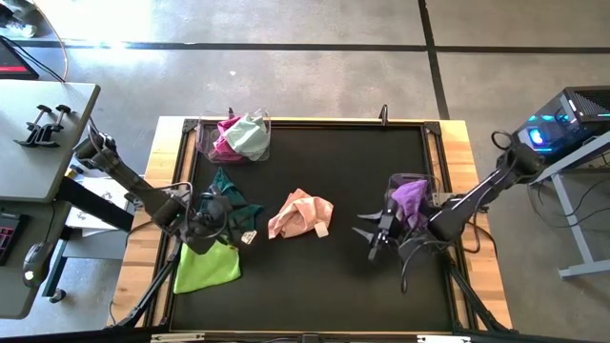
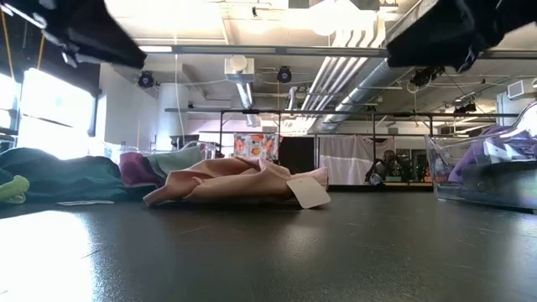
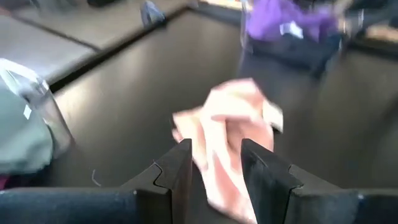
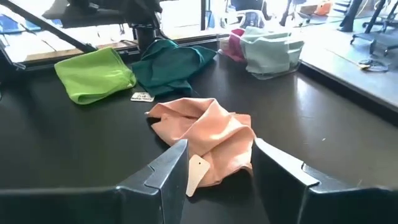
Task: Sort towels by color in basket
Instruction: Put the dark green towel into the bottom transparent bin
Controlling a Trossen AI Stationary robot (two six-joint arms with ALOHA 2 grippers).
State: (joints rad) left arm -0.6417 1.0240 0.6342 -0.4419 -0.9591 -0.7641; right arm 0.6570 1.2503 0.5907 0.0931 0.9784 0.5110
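Observation:
A peach-pink towel (image 1: 300, 214) lies crumpled at the mat's middle, a white tag at its edge. Beside it on the left lie a dark teal towel (image 1: 232, 202) and a lime green towel (image 1: 208, 267). At the far left, a clear basket (image 1: 205, 143) holds a magenta towel (image 1: 225, 143) and a mint towel (image 1: 252, 136). A second clear basket (image 1: 393, 181) at the right holds a purple towel (image 1: 411, 200). My left gripper (image 3: 214, 149) hovers open over the teal towel, pointing at the peach one. My right gripper (image 4: 221, 149) hovers open beside the purple basket, also facing the peach towel (image 4: 208, 134).
The black mat has a raised black frame (image 1: 448, 129) around it. Bare mat lies between the peach towel and my right gripper and along the near edge. A side table (image 1: 38, 143) stands past the left edge, and a computer (image 1: 572, 119) past the right.

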